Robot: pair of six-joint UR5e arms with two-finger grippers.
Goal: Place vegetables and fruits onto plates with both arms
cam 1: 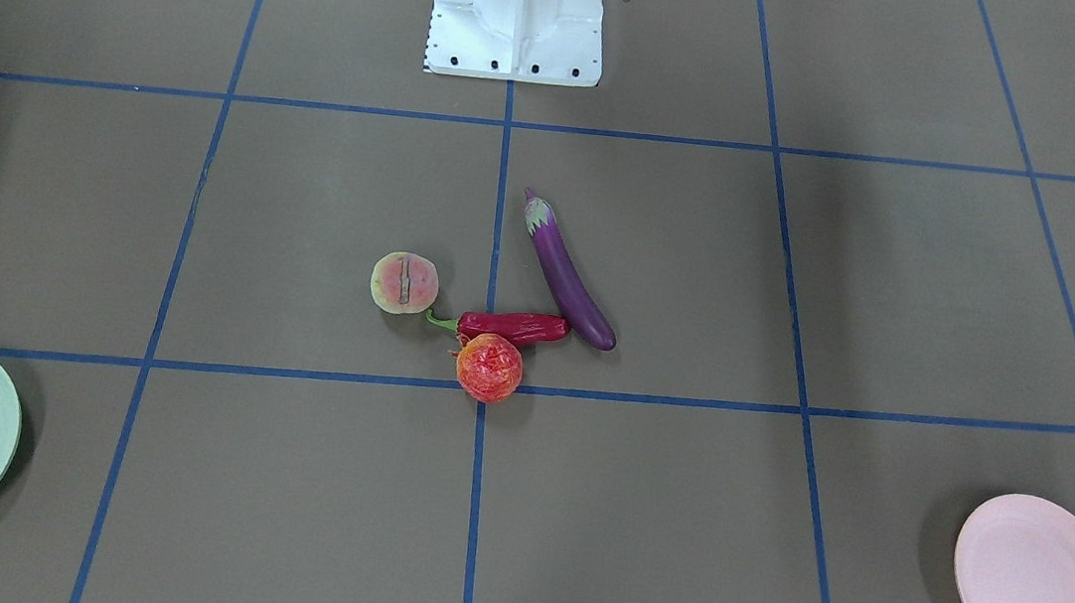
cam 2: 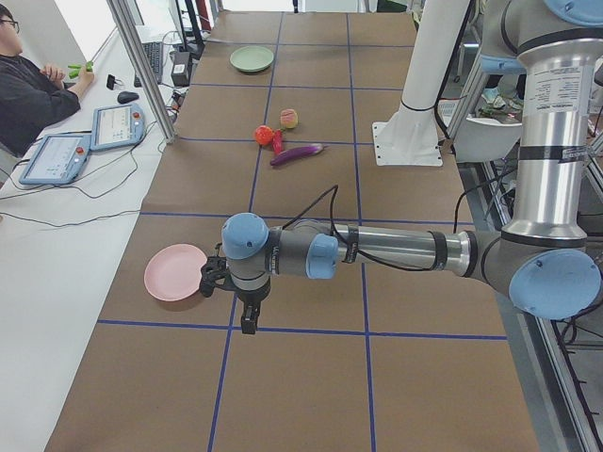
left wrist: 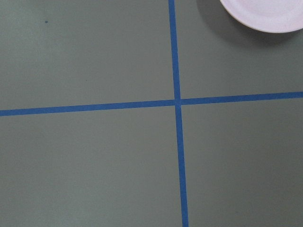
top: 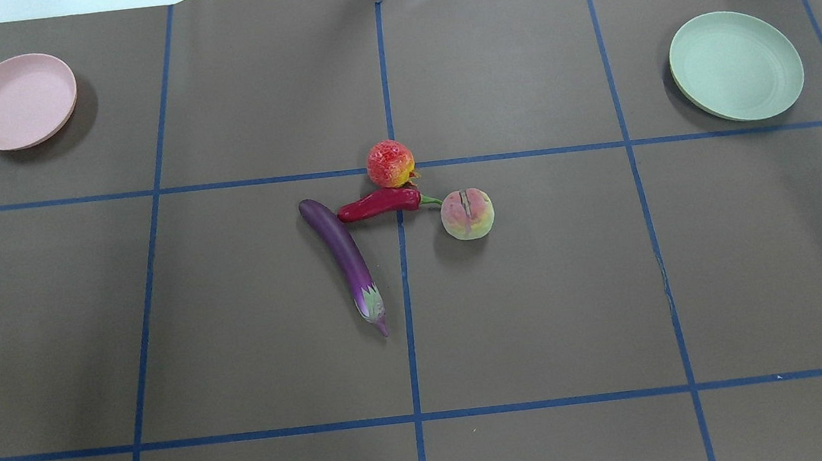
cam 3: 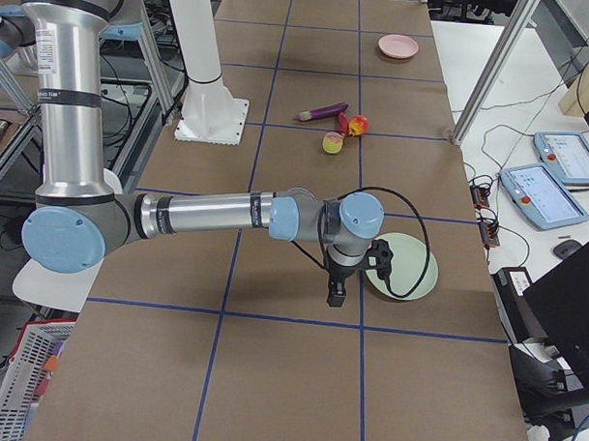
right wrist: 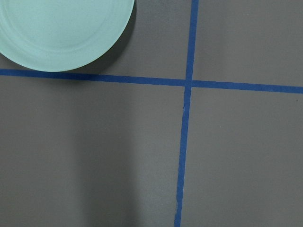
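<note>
The purple eggplant [top: 346,256], red chili [top: 380,203], peach [top: 467,214] and orange-red pomegranate-like fruit [top: 390,163] lie clustered at the table's middle; the chili touches the eggplant's end and the round fruit. The pink plate [top: 20,100] stands bare at the far left, the green plate [top: 736,65] bare at the far right. My left gripper [cam 2: 247,325] hangs above the table beside the pink plate [cam 2: 174,272]. My right gripper [cam 3: 335,297] hangs beside the green plate [cam 3: 401,268]. Both are wide open.
The white robot base [cam 1: 518,15] stands at the table's near edge. Blue tape lines [top: 406,292] grid the brown table. An operator [cam 2: 33,89] with tablets [cam 2: 85,141] sits at a side desk. The wrist views show plate edges [left wrist: 265,14] [right wrist: 61,28] and tape crossings.
</note>
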